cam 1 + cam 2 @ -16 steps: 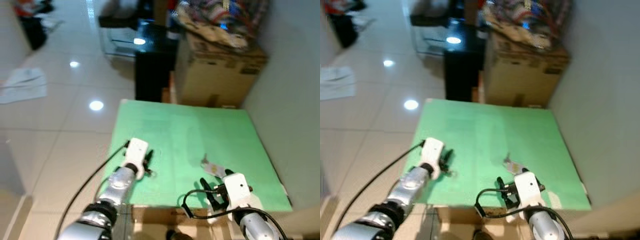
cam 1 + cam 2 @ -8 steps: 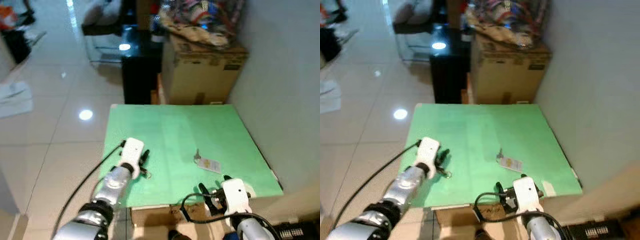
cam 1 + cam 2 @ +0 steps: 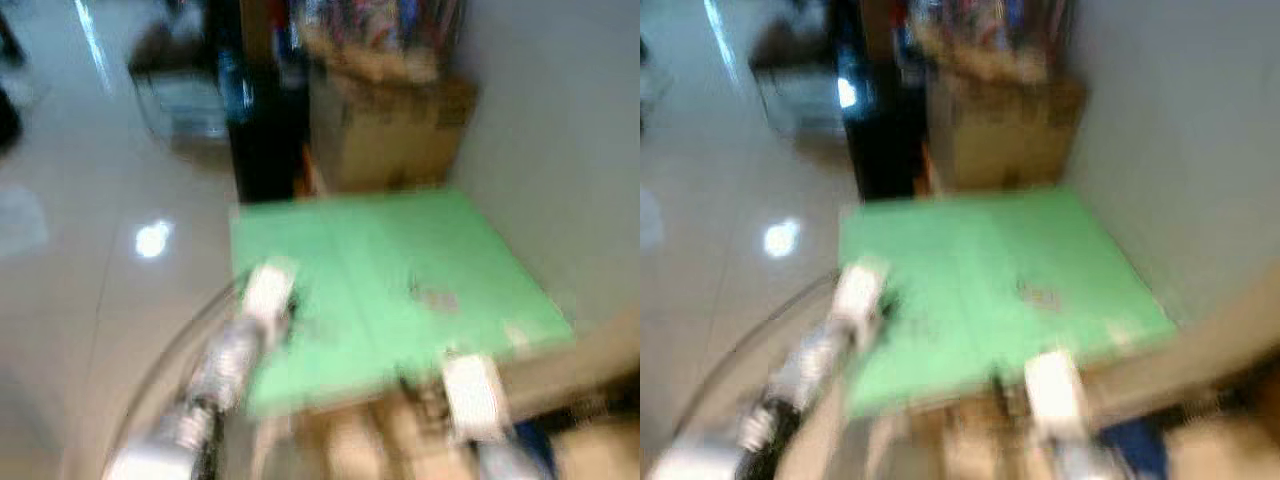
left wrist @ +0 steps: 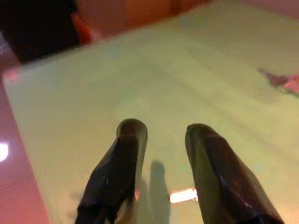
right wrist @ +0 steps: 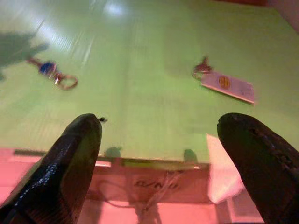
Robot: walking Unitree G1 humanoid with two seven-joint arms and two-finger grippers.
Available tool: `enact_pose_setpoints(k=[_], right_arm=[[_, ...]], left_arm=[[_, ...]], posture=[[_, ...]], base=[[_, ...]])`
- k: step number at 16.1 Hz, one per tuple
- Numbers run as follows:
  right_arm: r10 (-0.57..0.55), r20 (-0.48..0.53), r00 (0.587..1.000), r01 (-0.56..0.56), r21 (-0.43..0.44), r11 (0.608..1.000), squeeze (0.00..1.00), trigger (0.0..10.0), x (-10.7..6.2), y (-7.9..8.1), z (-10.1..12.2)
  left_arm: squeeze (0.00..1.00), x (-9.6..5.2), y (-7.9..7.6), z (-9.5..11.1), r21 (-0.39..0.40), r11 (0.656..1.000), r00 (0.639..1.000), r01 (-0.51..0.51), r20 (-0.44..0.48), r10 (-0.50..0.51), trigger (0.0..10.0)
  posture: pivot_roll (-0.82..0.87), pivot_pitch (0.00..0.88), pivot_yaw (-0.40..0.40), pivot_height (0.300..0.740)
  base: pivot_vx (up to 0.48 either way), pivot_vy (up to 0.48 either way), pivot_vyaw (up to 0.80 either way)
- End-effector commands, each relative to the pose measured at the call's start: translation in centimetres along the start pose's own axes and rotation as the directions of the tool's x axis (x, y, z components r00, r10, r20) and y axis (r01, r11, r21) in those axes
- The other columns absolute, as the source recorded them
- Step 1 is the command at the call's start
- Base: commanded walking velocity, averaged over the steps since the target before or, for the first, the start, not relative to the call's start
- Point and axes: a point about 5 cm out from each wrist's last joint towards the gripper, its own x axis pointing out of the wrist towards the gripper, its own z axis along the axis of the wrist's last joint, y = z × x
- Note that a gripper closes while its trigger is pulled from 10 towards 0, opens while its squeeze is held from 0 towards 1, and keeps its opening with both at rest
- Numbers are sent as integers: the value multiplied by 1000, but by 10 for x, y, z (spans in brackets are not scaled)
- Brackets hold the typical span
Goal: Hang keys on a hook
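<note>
- I stand at the near edge of the green table; my head views are blurred, so fine detail comes from my wrists.
- My right gripper hangs just off the table's near edge with its fingers spread wide and nothing between them.
- The keys, a small ring with a pale rectangular tag, lie flat on the green top ahead of that gripper, well apart from its fingertips. In the head views they are a faint smudge right of centre.
- A second small key ring with a blue fob lies further towards my left side.
- My left gripper hovers high over the table's left part, fingers parted a little, holding nothing.
- I judge I am in the approach step: nothing is grasped yet, and I can make out no hook.
- Next, I would bring the right gripper forward and down over the tagged keys, straddle the ring or tag, then close. The flat tag may slip, so a low, square pinch seems wise.
</note>
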Motion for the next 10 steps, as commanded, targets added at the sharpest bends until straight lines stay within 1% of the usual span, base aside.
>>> enact_pose_setpoints(k=[1, 2, 3, 5, 6, 7, 8, 10], right_arm=[[0, -4, 1000, 0, 19, 1000, 0, 10000, -2, 5, -3], [-1, -4, 1000, 1, 22, 1000, 0, 10000, -1, 6, -3], [-3, -5, 1000, 3, 22, 1000, 0, 10000, -1, 7, -3], [-7, -5, 1000, 7, 23, 1000, 0, 10000, 0, 8, -4], [-8, -4, 1000, 8, 24, 1000, 0, 10000, 0, 8, -4], [-16, 0, 1000, 16, 27, 1000, 0, 10000, 0, 7, -4], [-38, 2, 999, 38, 37, 999, 0, 10000, 0, 6, -4], [-40, 5, 999, 40, 29, 999, 0, 10000, -1, 4, -4]], left_arm=[[0, -6, -2, -17, 15, 1000, 997, 12, -75, -11, 10000], [0, -5, -6, -18, 31, 999, 996, 28, -87, -26, 10000], [0, -4, -10, -17, 26, 999, 996, 40, -87, -37, 10000], [0, -4, -13, -18, 8, 999, 995, 37, -89, -36, 10000], [263, -4, -14, -18, -2, 999, 996, 39, -82, -39, 10000], [1000, -4, -17, -18, 0, 999, 996, 49, -68, -49, 10000], [1000, -4, -22, -18, -4, 998, 996, 66, -60, -66, 10000], [1000, -4, -25, -20, -7, 998, 995, 66, -68, -66, 10000]], posture=[[-293, 120, 23, 740], [-293, 121, 25, 740], [-293, 121, 25, 740], [-294, 119, 30, 740], [-294, 119, 30, 740], [-296, 116, 31, 740], [-295, 111, 29, 740], [-295, 108, 28, 740]], base=[[0, 0, 0], [0, 0, 0], [0, 0, 0], [0, 0, 0], [0, 0, 0], [0, 0, 0], [0, 0, -775], [0, 0, -734]])
